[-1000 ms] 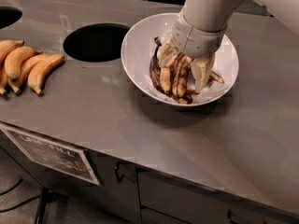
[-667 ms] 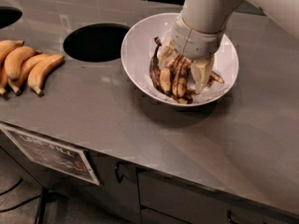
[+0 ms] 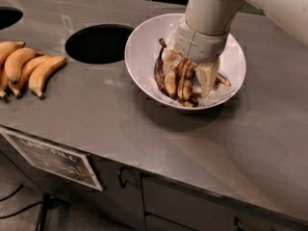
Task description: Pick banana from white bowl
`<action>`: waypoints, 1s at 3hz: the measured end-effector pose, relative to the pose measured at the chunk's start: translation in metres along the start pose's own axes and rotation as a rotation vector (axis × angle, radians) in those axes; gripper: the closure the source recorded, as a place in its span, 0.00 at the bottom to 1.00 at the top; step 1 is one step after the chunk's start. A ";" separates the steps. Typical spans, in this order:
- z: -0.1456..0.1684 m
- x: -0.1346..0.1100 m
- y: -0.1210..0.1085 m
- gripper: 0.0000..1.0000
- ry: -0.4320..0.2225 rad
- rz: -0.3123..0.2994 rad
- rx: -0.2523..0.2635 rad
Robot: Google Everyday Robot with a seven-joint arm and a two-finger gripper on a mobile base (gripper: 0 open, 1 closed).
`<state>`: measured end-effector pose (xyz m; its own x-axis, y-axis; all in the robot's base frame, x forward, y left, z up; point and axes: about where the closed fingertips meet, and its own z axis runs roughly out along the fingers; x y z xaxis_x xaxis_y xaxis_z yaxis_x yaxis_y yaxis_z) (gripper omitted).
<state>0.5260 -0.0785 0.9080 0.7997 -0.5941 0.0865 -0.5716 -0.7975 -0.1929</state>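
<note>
The white bowl (image 3: pixel 144 57) sits on the grey counter, right of centre. It holds several overripe bananas (image 3: pixel 180 81) with dark brown streaks, lying across its bottom. My gripper (image 3: pixel 188 83) reaches down into the bowl from the upper right and sits right at the bananas, with the brown fruit against it. The white arm above it hides the back of the bowl and part of the bananas.
A bunch of yellow bananas (image 3: pixel 26 69) lies on the counter at the far left. A round dark hole (image 3: pixel 98 43) opens in the counter left of the bowl, and another shows at the top-left corner (image 3: pixel 7 16). The counter's front edge has cabinet doors below it.
</note>
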 end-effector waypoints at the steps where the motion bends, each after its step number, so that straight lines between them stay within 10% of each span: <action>1: 0.001 0.000 0.000 0.42 0.001 -0.003 -0.009; 3: -0.005 0.006 0.002 0.42 0.037 -0.023 -0.070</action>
<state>0.5290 -0.0837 0.9128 0.8063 -0.5778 0.1262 -0.5655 -0.8157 -0.1218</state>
